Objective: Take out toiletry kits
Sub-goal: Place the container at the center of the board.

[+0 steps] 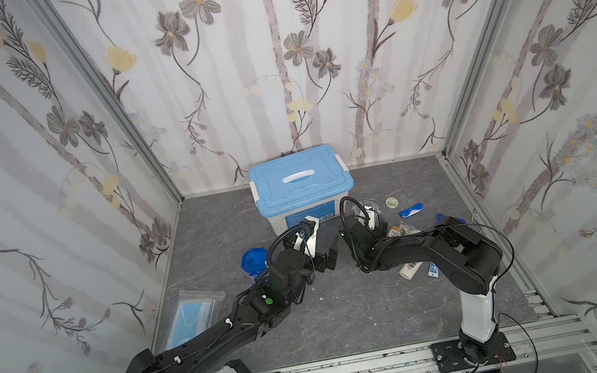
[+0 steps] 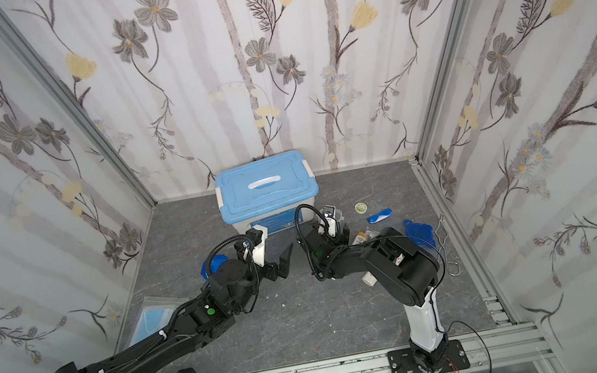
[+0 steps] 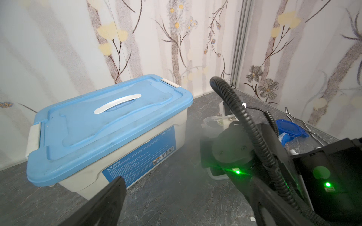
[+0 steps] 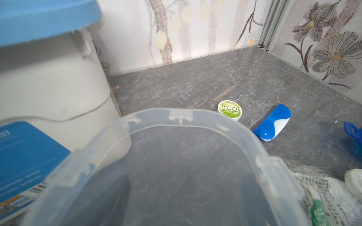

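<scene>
**Empty cup, second kit waiting**

The open translucent cup (image 4: 195, 117) is sitting empty beside the white box (image 4: 58, 78), right at the right gripper (image 1: 374, 220), whose hold cannot be told. The left gripper (image 2: 282, 262) is hanging wide open, holding nothing. The lidded cup (image 1: 254, 261) looks next, probably needing its lid off.

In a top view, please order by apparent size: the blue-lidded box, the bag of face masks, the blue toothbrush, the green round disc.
1. blue-lidded box
2. bag of face masks, partly hidden by the left arm
3. blue toothbrush
4. green round disc
</scene>
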Controlling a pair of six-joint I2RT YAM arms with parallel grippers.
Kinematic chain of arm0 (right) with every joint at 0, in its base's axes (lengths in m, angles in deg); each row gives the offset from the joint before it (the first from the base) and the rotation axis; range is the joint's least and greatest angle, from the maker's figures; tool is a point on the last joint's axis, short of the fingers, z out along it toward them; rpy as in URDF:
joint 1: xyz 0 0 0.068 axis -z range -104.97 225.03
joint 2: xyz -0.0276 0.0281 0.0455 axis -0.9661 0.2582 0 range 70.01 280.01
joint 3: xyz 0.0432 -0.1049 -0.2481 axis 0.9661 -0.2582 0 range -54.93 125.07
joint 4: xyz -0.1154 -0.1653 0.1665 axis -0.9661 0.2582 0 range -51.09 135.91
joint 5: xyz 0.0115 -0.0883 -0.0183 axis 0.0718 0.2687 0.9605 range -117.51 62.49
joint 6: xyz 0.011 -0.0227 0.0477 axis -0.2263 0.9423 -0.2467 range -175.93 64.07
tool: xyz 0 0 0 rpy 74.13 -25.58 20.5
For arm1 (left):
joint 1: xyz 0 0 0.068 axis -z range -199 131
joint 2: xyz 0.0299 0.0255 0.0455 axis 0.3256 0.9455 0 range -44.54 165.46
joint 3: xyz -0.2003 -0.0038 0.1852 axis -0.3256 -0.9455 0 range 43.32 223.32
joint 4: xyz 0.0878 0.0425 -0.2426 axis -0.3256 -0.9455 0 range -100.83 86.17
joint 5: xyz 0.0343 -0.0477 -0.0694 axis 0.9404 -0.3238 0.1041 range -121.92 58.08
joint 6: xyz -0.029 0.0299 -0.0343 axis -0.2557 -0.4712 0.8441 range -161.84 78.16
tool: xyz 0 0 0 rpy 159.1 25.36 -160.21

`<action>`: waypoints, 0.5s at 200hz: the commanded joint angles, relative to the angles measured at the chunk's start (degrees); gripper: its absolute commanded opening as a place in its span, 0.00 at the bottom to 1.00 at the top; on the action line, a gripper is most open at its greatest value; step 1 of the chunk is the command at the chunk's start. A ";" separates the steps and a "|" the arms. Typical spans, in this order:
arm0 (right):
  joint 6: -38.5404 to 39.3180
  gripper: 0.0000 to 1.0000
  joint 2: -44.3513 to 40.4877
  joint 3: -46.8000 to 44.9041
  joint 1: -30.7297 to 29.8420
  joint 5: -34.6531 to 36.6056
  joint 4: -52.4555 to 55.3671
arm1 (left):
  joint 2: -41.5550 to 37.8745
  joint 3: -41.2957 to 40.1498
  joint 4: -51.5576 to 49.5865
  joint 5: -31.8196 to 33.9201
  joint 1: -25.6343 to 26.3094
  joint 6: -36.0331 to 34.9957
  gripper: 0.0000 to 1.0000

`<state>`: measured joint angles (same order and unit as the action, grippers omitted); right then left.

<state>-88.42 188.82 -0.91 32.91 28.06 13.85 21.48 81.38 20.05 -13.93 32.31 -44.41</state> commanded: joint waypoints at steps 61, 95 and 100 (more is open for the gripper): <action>1.09 1.00 -1.59 -1.90 -4.88 4.38 -2.60 | -1.66 -1.50 1.77 0.78 -0.40 -0.05 1.00; -5.95 1.00 -3.19 -1.84 -6.51 3.52 4.47 | -2.80 -1.57 0.71 1.16 -0.42 0.14 1.00; -7.31 1.00 -3.45 -1.57 -6.73 3.18 6.18 | -3.03 -1.51 0.47 1.20 -0.34 0.25 1.00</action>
<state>-89.27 186.52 -2.85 26.94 30.03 14.44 19.38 79.83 19.96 -13.53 31.94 -44.43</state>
